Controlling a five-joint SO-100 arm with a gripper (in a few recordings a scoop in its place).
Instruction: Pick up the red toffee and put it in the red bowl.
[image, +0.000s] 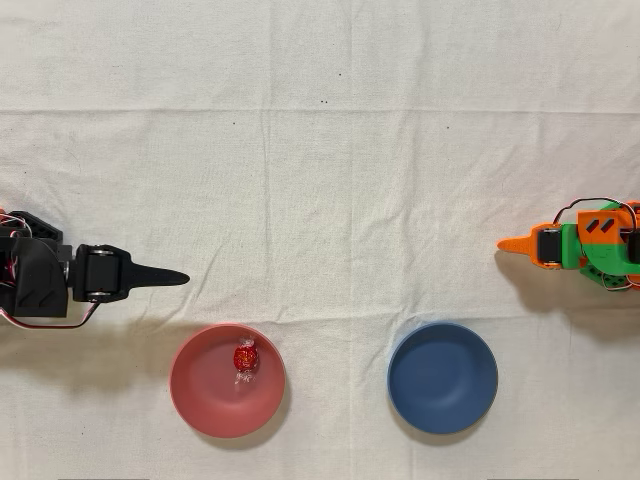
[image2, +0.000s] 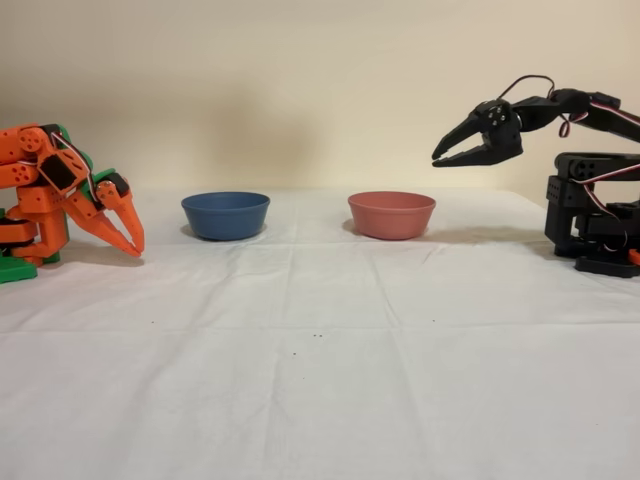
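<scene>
Red toffee (image: 245, 357) lies inside the red bowl (image: 200, 395), lower left overhead; task looks done. Black gripper (image2: 442, 158), jaws slightly apart, empty.

In the fixed view the red toffee is hidden by the red bowl (image2: 391, 215); overhead, the black arm (image: 40, 278) is cut off at nine o'clock.

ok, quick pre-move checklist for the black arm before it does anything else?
1. Tiny foil-wrapped red toffee inside the shallow matte salmon-red plastic bowl: ok.
2. Black arm's gripper empty: ok, jaws slightly apart, nothing between them.
3. Gripper clear of the bowl: ok, raised beside it in the fixed view.
4. Round blue plastic bowl empty: ok.
5. Orange arm idle, out of the way: ok.
</scene>
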